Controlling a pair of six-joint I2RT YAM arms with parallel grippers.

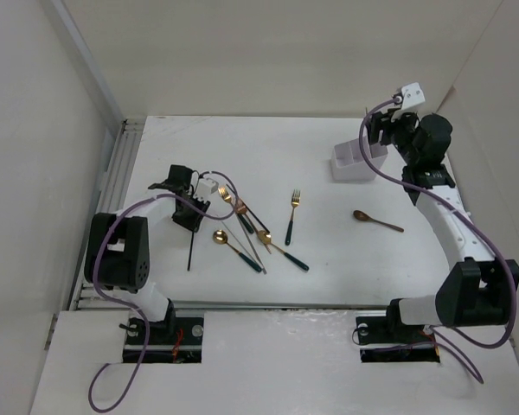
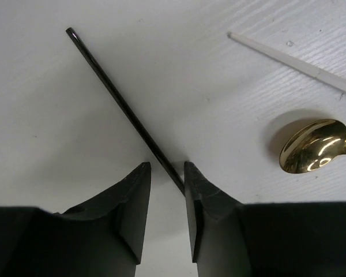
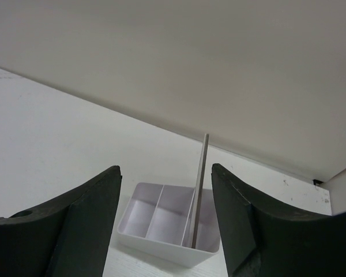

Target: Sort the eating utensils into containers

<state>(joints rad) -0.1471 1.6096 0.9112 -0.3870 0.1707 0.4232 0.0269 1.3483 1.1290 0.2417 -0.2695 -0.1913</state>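
Far left of the bin [image 3: 161,245], the left gripper [image 2: 166,167] has its jaws parted only a little. They straddle one end of a thin, glossy black chopstick [image 2: 118,98] without pinching it. The chopstick lies flat, its long axis slanting away from the fingers and its free tip pointing outward. Beside it, still well left of the bin, lie a pale stick [image 2: 288,60] and a gold spoon [image 2: 311,147], hollow up. Closer to the bin lies a gold-headed, dark-handled fork [image 1: 292,216], tines toward the far side where the bin stands. A brown spoon [image 1: 379,221] lies just on the bin's near side. The white, divided bin holds an upright stick [image 3: 199,184] near its right end, leaning slightly. Over the bin, the right gripper [image 3: 166,170] gapes wide, holding nothing.
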